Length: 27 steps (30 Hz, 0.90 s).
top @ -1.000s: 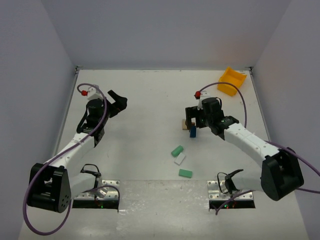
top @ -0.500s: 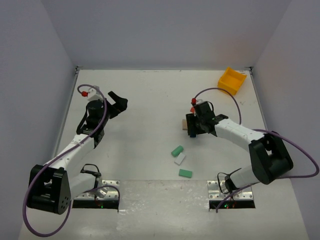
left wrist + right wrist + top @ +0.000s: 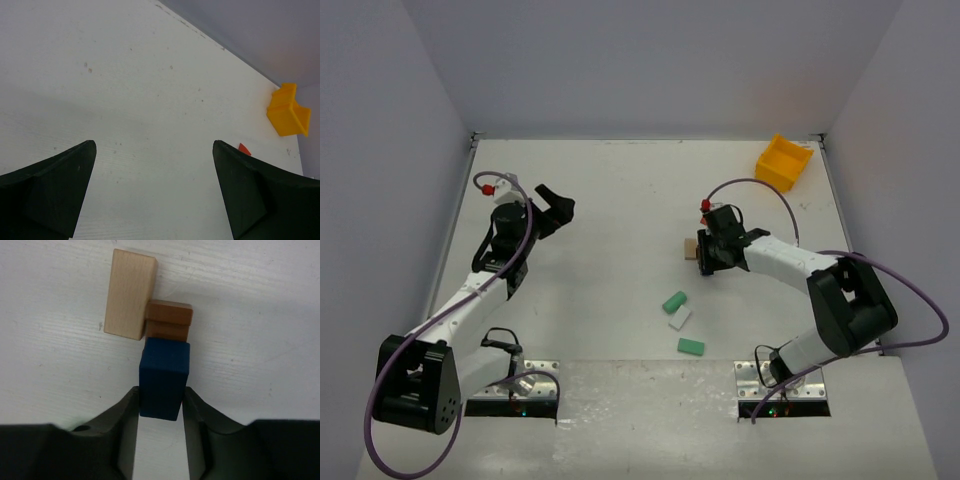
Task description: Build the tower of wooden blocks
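the right end effector point(image 3: 161, 393), clamped on the blue block point(image 3: 164, 371) at centre frame, should seat it flush by the brown block point(image 3: 169, 320) and tan block point(image 3: 131, 294), then let go slowly, left end effector point(image 3: 153, 150) spread wide.

Bright, even light; soft shadows; sharp.

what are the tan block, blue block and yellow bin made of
The tan block looks like bare matte wood: grain lines show. The blue block: probably wood under opaque matte paint; no grain shows. The yellow bin looks like moulded plastic: smooth, uniform, thin-walled.
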Available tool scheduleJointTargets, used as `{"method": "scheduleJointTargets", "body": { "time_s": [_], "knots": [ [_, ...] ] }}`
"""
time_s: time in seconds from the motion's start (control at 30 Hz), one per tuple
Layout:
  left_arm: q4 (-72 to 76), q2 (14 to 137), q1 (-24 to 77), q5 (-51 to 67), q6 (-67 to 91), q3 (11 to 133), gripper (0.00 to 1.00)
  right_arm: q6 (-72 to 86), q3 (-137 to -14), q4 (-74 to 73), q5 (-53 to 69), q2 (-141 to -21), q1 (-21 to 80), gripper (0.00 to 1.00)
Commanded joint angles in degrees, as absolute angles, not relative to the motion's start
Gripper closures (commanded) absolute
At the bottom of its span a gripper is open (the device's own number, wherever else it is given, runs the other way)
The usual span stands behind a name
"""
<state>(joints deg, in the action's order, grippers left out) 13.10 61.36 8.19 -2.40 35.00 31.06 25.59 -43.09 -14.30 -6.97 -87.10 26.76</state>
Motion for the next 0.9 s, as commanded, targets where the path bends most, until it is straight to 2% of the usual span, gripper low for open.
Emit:
{"method": "scheduleJointTargets", "body": {
  "time_s": [0.0, 0.13, 0.5, 0.73, 0.87],
  "knots": [
    [15.56, 59.08, 8.35, -2.64, 35.07, 30.85, 0.00, 26.72, -44.14, -13.26, -8.76, -85.79, 26.98, 0.74],
    [15.48, 59.06, 8.35, -2.81, 35.06, 30.76, 0.00, 26.43, -43.59, -13.80, -9.67, -83.49, 26.98, 0.79],
    [15.61, 59.04, 8.35, -2.25, 34.98, 30.79, 0.00, 24.14, -42.95, -17.17, -14.41, -75.59, 26.49, 0.80],
    [15.47, 58.50, 8.35, -2.26, 34.98, 30.61, 0.00, 28.51, -42.75, -22.05, -10.50, -78.82, 17.44, 0.80],
    [15.53, 58.56, 8.35, -2.37, 34.98, 30.59, 0.00, 28.34, -43.18, -23.55, -11.56, -81.11, 16.44, 0.78]
  ]
}}
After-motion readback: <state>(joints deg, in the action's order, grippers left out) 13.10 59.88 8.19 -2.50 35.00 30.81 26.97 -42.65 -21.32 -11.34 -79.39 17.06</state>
